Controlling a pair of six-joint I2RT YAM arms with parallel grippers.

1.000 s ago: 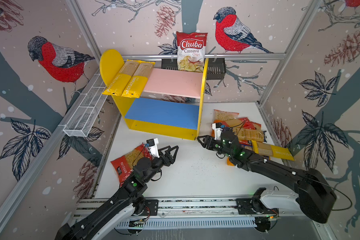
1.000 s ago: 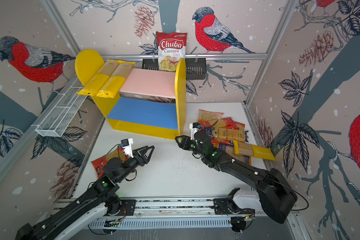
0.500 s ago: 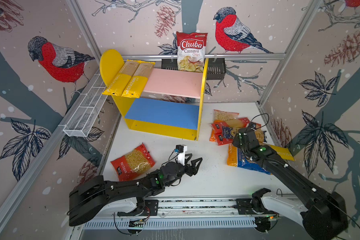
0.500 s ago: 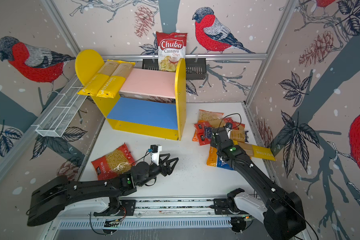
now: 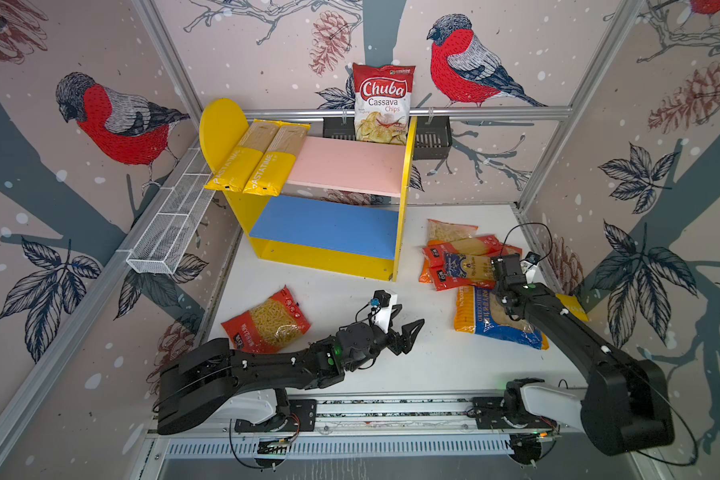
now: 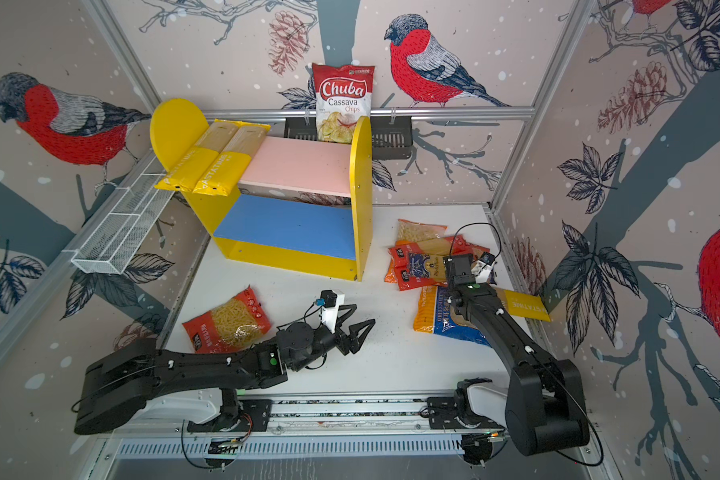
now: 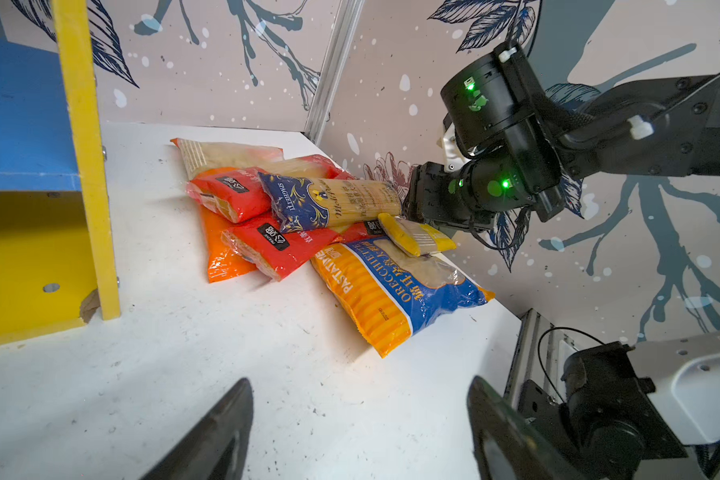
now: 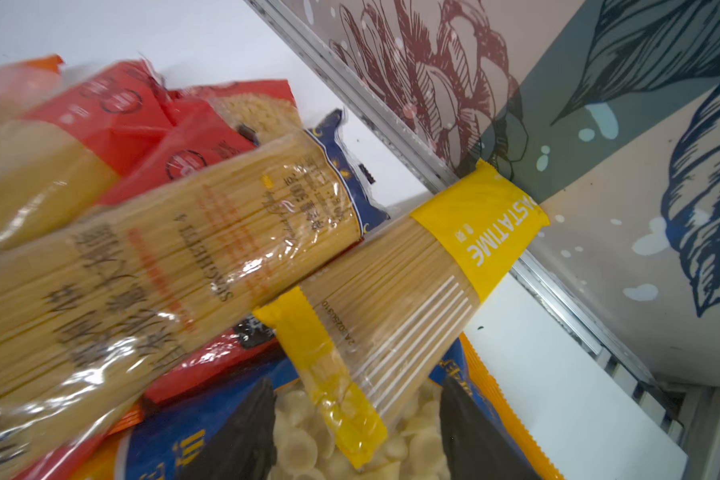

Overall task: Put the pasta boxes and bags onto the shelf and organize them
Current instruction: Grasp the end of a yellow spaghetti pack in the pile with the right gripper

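- Yellow side panels frame the shelf (image 5: pixel 403 216), which stands at the back of the white bench (image 5: pixel 433 365); it has a pink upper board (image 5: pixel 350 164) and a blue lower board (image 5: pixel 329 224), and the blue one is bare.
- Two PASTATIME packs (image 5: pixel 242 158) lie side by side at the left end of the pink board, their yellow ends overhanging its front edge.
- A red macaroni bag (image 5: pixel 267 320) lies alone on the bench, front left, beside the left arm.
- The other packs are heaped right of the shelf. A blue-labelled spaghetti pack (image 5: pixel 468 266) lies across red packs, and an orange-blue orecchiette bag (image 5: pixel 487 320) sits nearer the front.
- The left pincer (image 5: pixel 411 313) hangs low over bare bench between the macaroni bag and the heap, its jaws wide apart and holding nothing.
- The right pincer (image 8: pixel 356 386) is down over the heap. Its fingers (image 8: pixel 242 436) stand apart on either side of one end of a third PASTATIME pack (image 8: pixel 395 291), not pressed against it.
- That pack lies on the orecchiette bag, its far end at the wall rail.
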